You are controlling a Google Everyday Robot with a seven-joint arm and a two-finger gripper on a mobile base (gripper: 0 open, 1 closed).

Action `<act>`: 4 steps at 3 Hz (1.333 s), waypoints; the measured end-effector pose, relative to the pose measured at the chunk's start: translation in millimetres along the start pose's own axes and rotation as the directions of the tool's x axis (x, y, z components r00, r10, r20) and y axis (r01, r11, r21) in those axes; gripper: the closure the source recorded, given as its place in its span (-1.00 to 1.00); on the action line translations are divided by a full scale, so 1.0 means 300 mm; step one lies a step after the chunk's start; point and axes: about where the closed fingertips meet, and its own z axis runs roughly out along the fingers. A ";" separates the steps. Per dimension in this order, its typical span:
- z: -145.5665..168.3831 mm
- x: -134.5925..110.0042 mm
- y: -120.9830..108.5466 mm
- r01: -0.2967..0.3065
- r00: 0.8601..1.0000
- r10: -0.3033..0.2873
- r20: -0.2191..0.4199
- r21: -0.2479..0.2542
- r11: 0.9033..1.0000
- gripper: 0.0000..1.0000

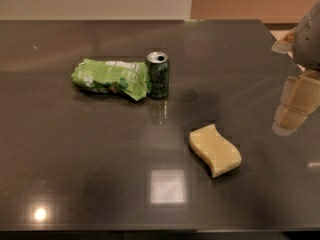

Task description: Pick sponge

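A pale yellow, thick foam sponge with wavy S-curved sides (215, 150) lies flat on a dark, glossy grey tabletop (75, 184), front right of centre. The robot's beige, blocky gripper (295, 106) hangs at the right edge of the camera view.

The sponge is to the left of the gripper and lower in the frame, on the side nearer the camera. Bare table shows between the 2, and they are apart, not touching. The gripper is open. It has no hold of the sponge, which rests free on the surface.

The block looks light, soft and springy, neither slippery nor fragile, and will likely give under pressure, so a firm squeeze should be safe. Its long axis runs on a diagonal from upper left to lower right. The best hold appears to be across the narrow width, on the 2 wavy long sides near the middle, with the wrist turned to match that diagonal.

At the back left, well apart from the sponge, a crumpled green foil snack bag (111, 78) lies just beside 1 upright green drinks can (158, 74).
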 end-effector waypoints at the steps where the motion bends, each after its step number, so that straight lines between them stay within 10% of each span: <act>1: 0.000 0.000 0.000 0.000 1.000 0.000 0.000 0.000 1.000 -1.00; 4: 0.130 -0.058 0.104 0.070 0.997 -0.069 0.016 -0.062 0.996 -1.00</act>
